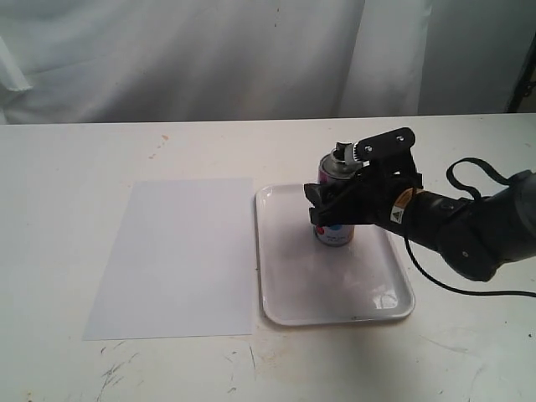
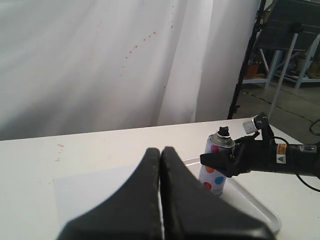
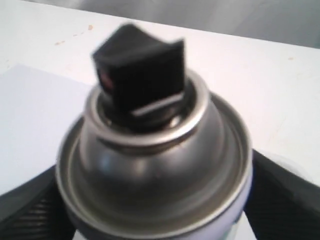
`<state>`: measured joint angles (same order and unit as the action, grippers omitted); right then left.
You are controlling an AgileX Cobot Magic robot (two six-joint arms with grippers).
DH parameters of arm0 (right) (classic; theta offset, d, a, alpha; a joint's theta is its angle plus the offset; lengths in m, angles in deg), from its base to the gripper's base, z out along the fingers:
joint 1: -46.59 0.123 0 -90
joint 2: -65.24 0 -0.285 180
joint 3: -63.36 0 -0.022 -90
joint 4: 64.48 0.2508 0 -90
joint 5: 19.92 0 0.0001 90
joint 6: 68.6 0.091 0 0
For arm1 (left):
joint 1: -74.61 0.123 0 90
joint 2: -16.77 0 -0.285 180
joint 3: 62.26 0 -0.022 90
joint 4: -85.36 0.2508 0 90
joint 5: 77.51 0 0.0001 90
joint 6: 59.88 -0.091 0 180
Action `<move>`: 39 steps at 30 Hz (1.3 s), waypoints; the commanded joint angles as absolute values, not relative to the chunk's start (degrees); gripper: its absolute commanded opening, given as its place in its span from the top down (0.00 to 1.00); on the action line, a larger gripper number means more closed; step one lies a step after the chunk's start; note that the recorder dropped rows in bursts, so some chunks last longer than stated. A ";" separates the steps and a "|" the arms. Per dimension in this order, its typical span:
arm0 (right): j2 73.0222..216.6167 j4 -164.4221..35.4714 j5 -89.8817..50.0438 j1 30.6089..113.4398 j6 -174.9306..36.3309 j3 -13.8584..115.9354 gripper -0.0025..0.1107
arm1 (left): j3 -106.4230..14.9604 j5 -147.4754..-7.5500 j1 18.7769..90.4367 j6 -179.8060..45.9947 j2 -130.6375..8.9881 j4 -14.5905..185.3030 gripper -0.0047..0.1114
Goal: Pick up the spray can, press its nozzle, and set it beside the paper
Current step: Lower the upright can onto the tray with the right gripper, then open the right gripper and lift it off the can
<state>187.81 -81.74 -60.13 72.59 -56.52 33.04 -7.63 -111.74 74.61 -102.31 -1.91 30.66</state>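
**Right gripper open around the can, can upright in the tray**

Your right gripper has its black fingers open on opposite sides of the small cylindrical spray can, the one with a white label dotted in pink, orange and blue and a silver metal shoulder. They sit around the middle of the body, leaving the shoulder above and a band of label below.

The can is upright inside the glossy white rimmed plastic tray, in its far half. Its base looks level with the tray floor, but you cannot tell whether it is resting there or just off it.

From the right wrist camera you look down at a slant on the small black plastic nozzle, which sits on the silver dome with nothing touching it. The left wrist camera shows the same nozzle clear above the fingers.

The flat, thin, matte white rectangular sheet of paper lies on the white table just beside the tray, on the side away from your right arm, with a narrow gap between them.

Your left gripper has its two black fingers pressed together with nothing between them, and it hangs above the table on the near side of the paper.
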 commanded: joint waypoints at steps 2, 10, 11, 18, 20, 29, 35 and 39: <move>186.50 -81.01 -60.36 72.29 -55.60 33.37 0.31 | -7.36 -112.05 74.61 -101.55 -1.64 30.90 0.96; 173.26 -81.01 -52.73 72.29 -55.60 36.33 0.31 | -7.36 -112.16 74.61 -101.55 -1.64 33.22 0.96; 171.93 -81.01 -51.54 72.29 -55.27 36.63 0.31 | -7.36 -112.16 74.61 -101.55 -1.64 33.22 0.96; 162.30 -81.01 -44.85 72.29 -49.72 36.86 0.34 | -7.36 -112.16 74.61 -101.55 -1.64 33.62 0.96; 159.74 -81.01 -41.29 72.29 -48.34 36.86 0.42 | -7.36 -112.16 74.61 -101.71 -1.64 33.63 0.96; 147.36 -81.01 -28.58 72.52 -47.18 36.86 0.91 | -7.36 -112.16 74.61 -100.70 -1.64 33.63 0.96; 140.36 -80.74 -24.76 75.84 -47.31 35.42 0.98 | -7.36 -109.21 74.68 -97.17 -1.64 38.80 0.96; 134.12 -77.60 -29.03 76.30 -47.53 28.97 0.98 | -7.36 -105.65 74.68 -87.63 -1.64 48.65 0.96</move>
